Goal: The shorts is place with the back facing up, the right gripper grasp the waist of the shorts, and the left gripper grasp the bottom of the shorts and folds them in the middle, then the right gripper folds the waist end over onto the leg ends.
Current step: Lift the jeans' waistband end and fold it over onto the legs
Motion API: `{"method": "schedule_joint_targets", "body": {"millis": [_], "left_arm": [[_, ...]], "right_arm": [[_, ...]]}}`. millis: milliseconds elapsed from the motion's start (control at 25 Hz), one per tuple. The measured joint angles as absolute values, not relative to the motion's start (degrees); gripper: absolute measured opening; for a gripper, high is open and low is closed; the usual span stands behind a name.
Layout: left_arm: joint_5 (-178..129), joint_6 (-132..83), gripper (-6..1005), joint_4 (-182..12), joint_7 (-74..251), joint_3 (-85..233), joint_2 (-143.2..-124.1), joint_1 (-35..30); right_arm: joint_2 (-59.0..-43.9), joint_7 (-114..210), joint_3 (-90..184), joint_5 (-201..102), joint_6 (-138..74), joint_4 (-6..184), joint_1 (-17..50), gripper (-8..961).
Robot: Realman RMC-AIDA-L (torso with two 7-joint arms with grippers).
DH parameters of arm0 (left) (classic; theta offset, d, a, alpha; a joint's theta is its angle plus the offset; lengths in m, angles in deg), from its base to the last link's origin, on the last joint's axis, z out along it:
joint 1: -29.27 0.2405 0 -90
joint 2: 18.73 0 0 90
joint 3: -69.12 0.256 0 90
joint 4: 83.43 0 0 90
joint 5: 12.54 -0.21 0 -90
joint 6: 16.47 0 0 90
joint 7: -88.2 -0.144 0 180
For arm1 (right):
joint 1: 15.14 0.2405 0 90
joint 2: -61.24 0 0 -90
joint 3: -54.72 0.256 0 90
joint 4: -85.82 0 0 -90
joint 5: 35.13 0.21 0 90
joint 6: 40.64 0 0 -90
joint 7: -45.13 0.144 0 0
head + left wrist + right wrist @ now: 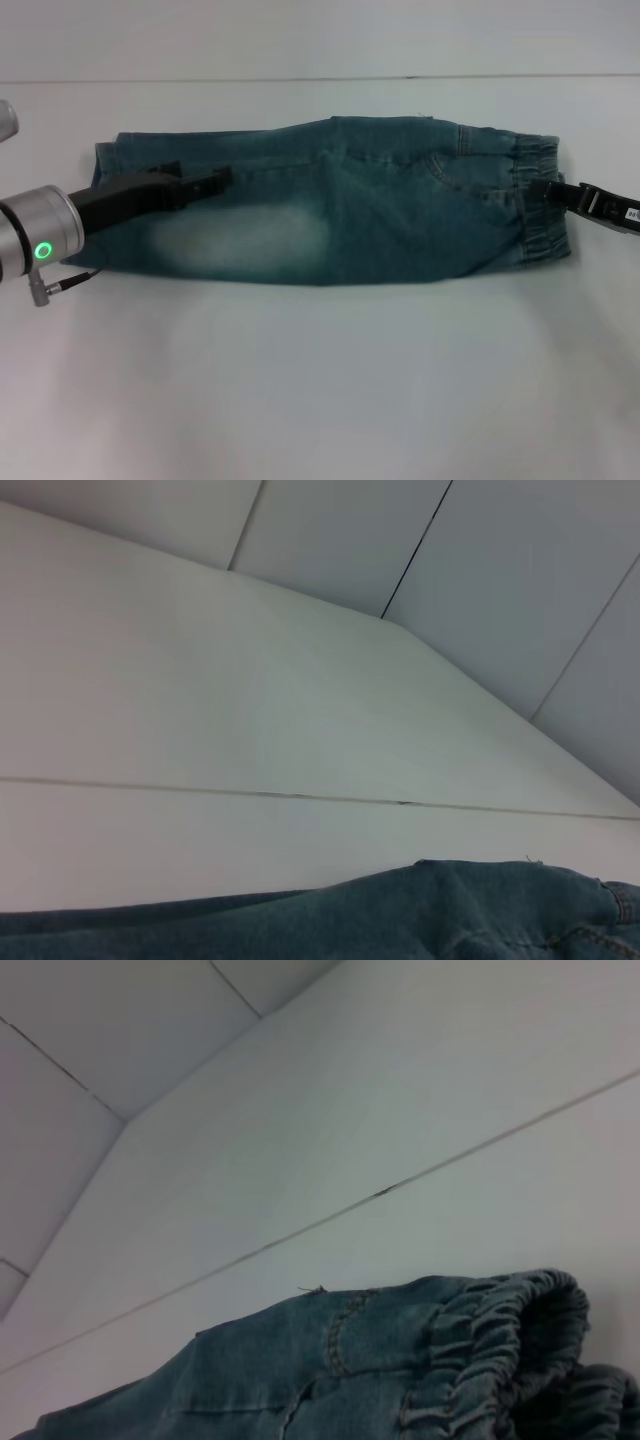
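The shorts (330,215) lie folded lengthwise into a long band across the white table (320,380), faded denim facing up. The crinkled waist (545,225) is at the right end and the leg ends (106,165) at the left. My right gripper (540,190) reaches in from the right and is closing on the waist at its middle. My left gripper (220,180), with the silver wrist and green light, lies low over the left half of the shorts, inward of the hems. The wrist views show mostly the white table and walls, with denim only along the bottom.
A thin seam (300,78) runs along the table's far side, with more white table beyond it. A grey cable (70,282) hangs from the left wrist just off the shorts' near edge.
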State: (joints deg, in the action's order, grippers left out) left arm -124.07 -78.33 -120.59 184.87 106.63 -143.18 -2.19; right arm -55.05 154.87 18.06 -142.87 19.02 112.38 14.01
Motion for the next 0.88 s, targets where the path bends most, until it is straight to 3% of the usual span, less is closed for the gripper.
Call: {"method": "schedule_joint_targets", "body": {"millis": [320, 560, 800, 880], "left_arm": [[-122.27, -78.32, 937, -119.23, 182.3, 106.66, -143.18, -2.19], [-116.93, -78.51, 929, -115.8, 175.48, 106.65, -143.18, -2.34], [-103.44, -78.74, 912, -104.43, 157.05, 106.57, -143.32, -3.54], [-97.48, -78.7, 840, -98.55, 146.7, 106.29, -143.34, -4.57]], "right_arm": [[-54.93, 154.87, 17.85, -142.88, 20.1, 112.89, 13.76, 317], [-54.69, 154.89, 17.91, -142.89, 22.39, 113.67, 13.58, 112], [-55.26, 157.26, 18.24, -142.79, 25.99, 117.9, 12.52, 94], [-55.29, 158.01, 18.21, -142.79, 26.8, 118.76, 12.35, 95]]}}
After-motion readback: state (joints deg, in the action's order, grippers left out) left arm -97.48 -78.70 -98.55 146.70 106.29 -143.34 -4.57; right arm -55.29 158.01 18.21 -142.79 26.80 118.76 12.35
